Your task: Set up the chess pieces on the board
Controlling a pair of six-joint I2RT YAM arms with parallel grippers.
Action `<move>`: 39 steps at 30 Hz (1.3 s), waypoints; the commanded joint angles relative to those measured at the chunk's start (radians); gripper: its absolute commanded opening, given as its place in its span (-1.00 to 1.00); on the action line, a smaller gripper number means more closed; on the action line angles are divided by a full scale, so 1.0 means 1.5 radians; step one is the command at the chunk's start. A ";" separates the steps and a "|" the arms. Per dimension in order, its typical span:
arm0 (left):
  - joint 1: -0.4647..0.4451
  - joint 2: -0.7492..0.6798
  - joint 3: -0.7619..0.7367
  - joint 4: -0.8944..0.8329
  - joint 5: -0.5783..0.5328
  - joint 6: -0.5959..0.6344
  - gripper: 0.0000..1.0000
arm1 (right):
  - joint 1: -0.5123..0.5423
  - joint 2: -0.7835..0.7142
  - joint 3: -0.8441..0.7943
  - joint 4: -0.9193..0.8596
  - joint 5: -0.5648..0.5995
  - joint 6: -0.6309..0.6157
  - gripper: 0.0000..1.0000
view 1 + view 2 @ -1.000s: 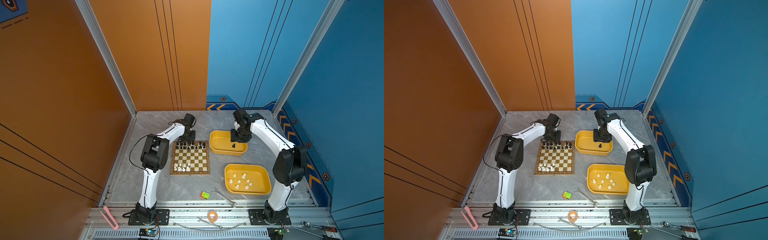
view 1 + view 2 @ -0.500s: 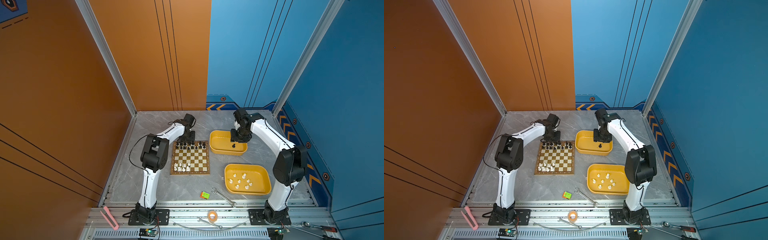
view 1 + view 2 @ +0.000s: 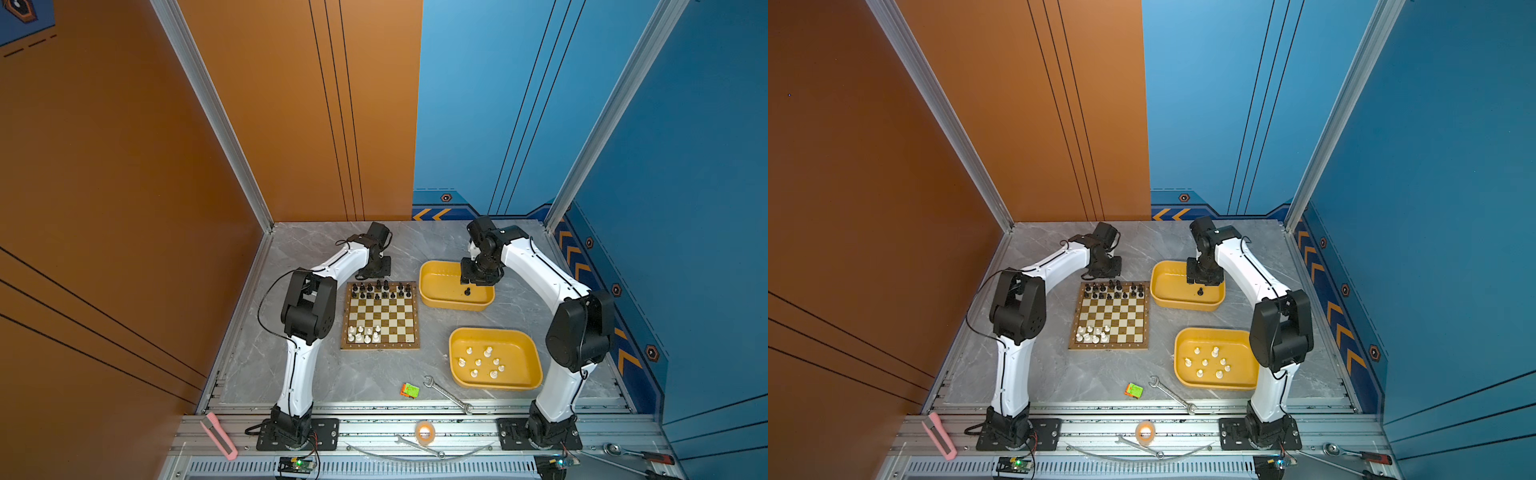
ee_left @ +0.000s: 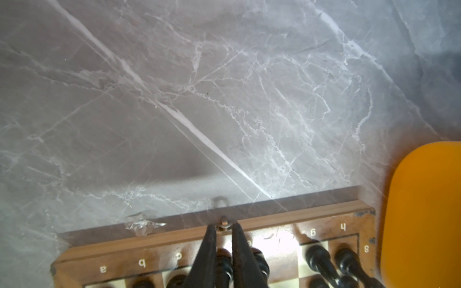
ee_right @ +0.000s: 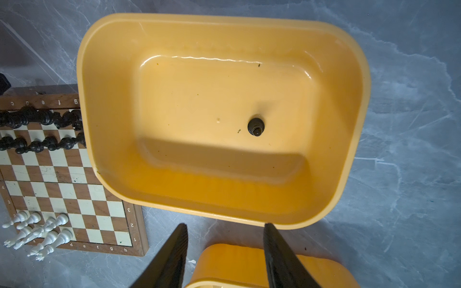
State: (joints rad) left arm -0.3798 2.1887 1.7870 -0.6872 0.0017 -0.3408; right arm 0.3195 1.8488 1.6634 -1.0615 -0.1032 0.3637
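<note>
Chess pieces [image 3: 380, 289] stand in two black rows along the far edge of the board [image 3: 390, 320], mid-worktop; white pieces [image 3: 363, 334] cluster at its near left corner. More white ones lie in the near tray [image 3: 494, 331]. My left gripper [image 4: 224, 225] is slightly open and empty by the black back row. My right gripper [image 5: 225, 225] hangs spread above the far tray [image 5: 112, 74], where a lone black piece [image 5: 255, 126] stands.

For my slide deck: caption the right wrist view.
Open right end effector poised over a yellow tray holding a single black chess piece, the board alongside.
</note>
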 commanded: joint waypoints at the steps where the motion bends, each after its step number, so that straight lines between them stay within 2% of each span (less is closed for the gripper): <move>1: 0.004 0.008 0.021 -0.027 -0.003 0.003 -0.69 | -0.005 0.005 0.011 0.001 -0.005 -0.002 0.06; 8: 0.007 0.010 0.039 -0.047 0.001 0.007 -0.67 | -0.006 0.005 0.011 0.002 -0.005 -0.002 0.06; 24: 0.020 0.089 0.163 -0.211 0.051 0.045 -0.74 | -0.003 0.006 0.006 0.005 -0.008 0.004 0.06; 39: 0.023 0.118 0.183 -0.226 0.074 0.049 -0.74 | -0.003 -0.001 -0.004 0.008 -0.007 0.012 0.06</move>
State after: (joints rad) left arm -0.3534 2.3409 2.0319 -0.9905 0.0902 -0.2836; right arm 0.3176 1.8488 1.6630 -1.0611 -0.1059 0.3672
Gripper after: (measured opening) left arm 0.130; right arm 0.530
